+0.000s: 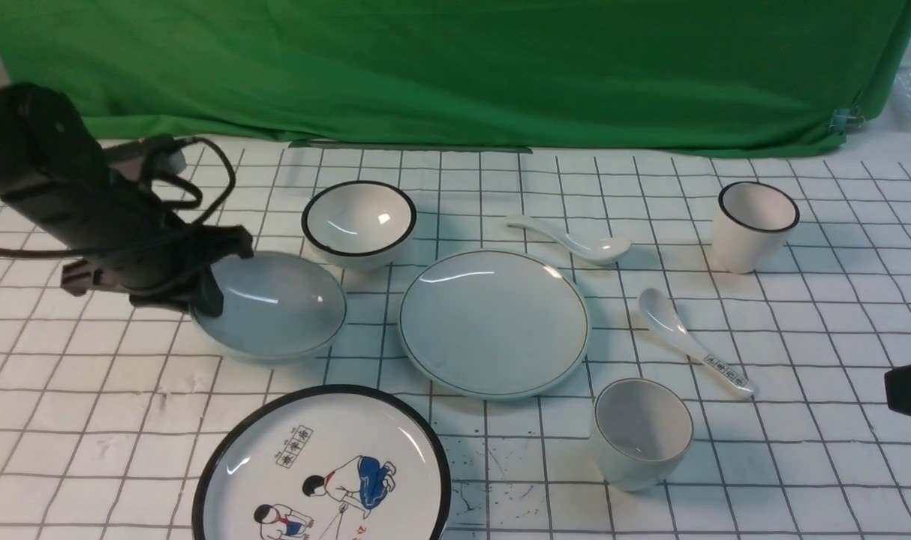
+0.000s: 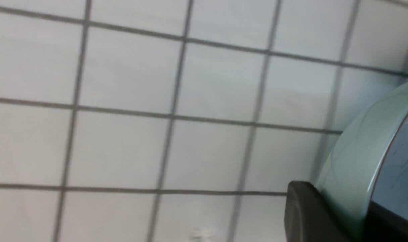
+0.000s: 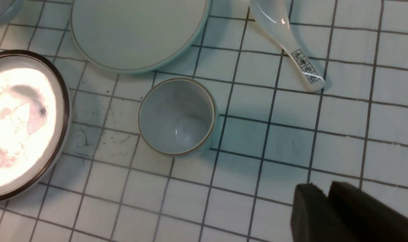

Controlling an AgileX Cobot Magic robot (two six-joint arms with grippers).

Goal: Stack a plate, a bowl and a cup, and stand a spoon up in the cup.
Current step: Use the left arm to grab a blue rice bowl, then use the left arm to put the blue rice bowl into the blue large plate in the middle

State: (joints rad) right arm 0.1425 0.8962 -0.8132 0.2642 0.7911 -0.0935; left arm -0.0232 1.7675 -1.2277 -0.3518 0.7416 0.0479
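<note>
Progress: nothing is stacked yet, all four pieces are apart. Everything below is placed against the plate (image 1: 493, 322), which sits bare mid-table.

Far left of the plate, the left gripper (image 1: 204, 289) has its jaws over the near-left rim of the shallow bowl (image 1: 283, 307). In the left wrist view one finger (image 2: 308, 215) presses the bowl's outer wall and a dark part shows inside the rim, so I read it as clamped on the bowl. I can't tell if the bowl is off the cloth. The bowl is just left of the plate, not on it.

Distractors: the black-rimmed bowl (image 1: 359, 221) is behind-left of the plate and the cartoon plate (image 1: 395, 450) is in front-left.

The plain spoon (image 1: 575, 240) lies just behind-right of the plate. The squat cup (image 1: 639, 435) stands upright and empty, in front-right of it. The printed spoon (image 1: 688, 341) lies to the right, the black-rimmed cup (image 1: 756, 225) far behind-right.

The right gripper (image 3: 323, 188) hovers well right of the plate, to the right of the squat cup, fingers together, carrying nothing.

My judgement: step one, bowl onto plate, is in hand. Left to do: cup into bowl, plain spoon into cup.
</note>
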